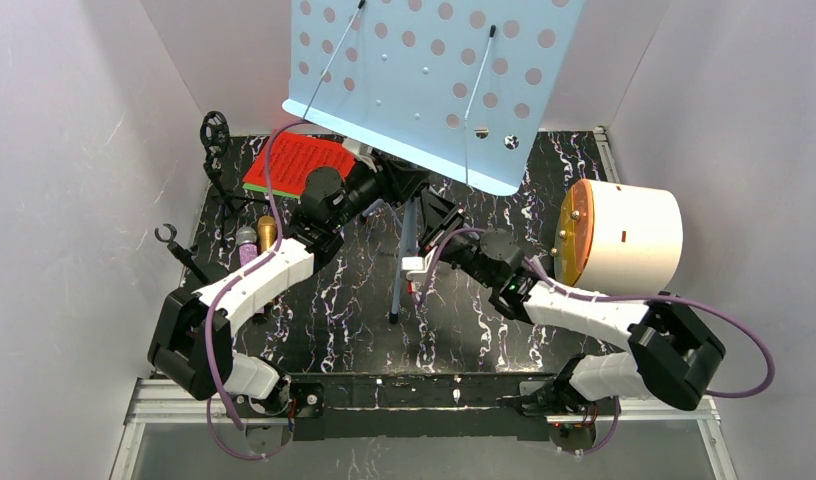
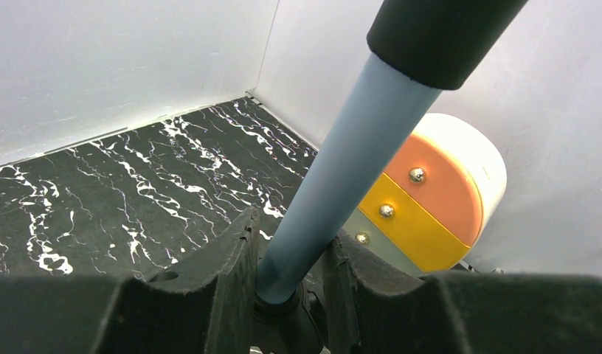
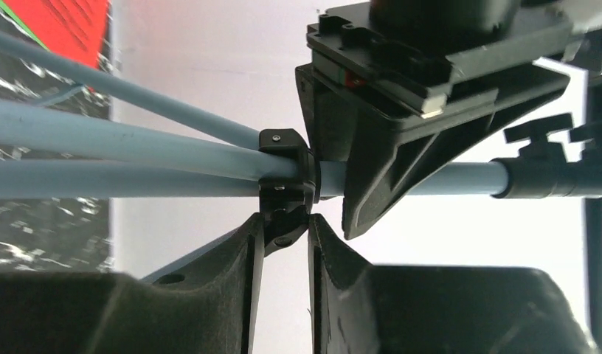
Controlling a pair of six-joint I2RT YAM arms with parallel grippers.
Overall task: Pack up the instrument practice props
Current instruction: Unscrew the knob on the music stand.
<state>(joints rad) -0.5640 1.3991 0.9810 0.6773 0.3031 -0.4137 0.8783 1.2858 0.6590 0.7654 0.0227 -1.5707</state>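
The pale blue perforated music rack stands tilted over the back middle of the table, with its pole and tripod legs below it. My left gripper is shut on the pale blue pole, just above a black joint. My right gripper is shut on the black collar where the legs meet the pole. The red and green score sheets lie at the back left. The gold microphone and the purple glitter microphone lie beside my left arm. Thin black mic mounts stand at the left wall.
A white drum with an orange and yellow face lies on its side at the right; it also shows in the left wrist view. White walls close in the black marbled table on three sides.
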